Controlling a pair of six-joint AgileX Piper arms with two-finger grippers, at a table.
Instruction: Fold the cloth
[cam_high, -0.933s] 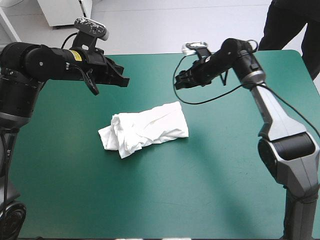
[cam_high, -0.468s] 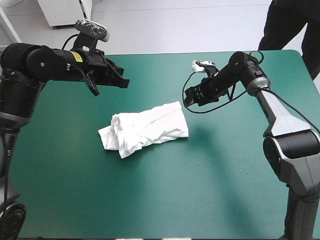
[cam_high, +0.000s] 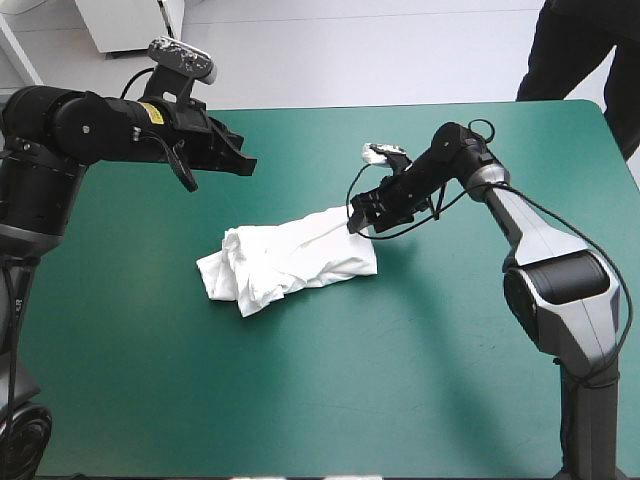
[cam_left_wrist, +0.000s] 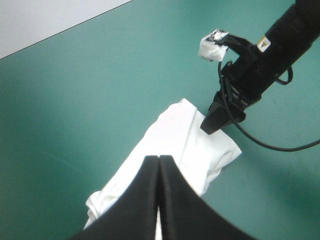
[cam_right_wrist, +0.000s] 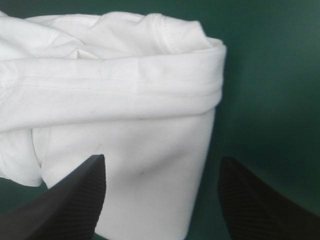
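T-shirt (cam_high: 290, 258): folded bundle, mid-table, long axis near-left to far-right. Right gripper (cam_high: 356, 220): spread, straddling its far-right end (nearer arm). Left gripper (cam_high: 243, 162): pressed together, raised, well apart.

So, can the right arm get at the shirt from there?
Probably yes: the right gripper is open right at the end of the T-shirt, which lies just ahead of its fingers, nothing between. The left gripper is shut and well clear.
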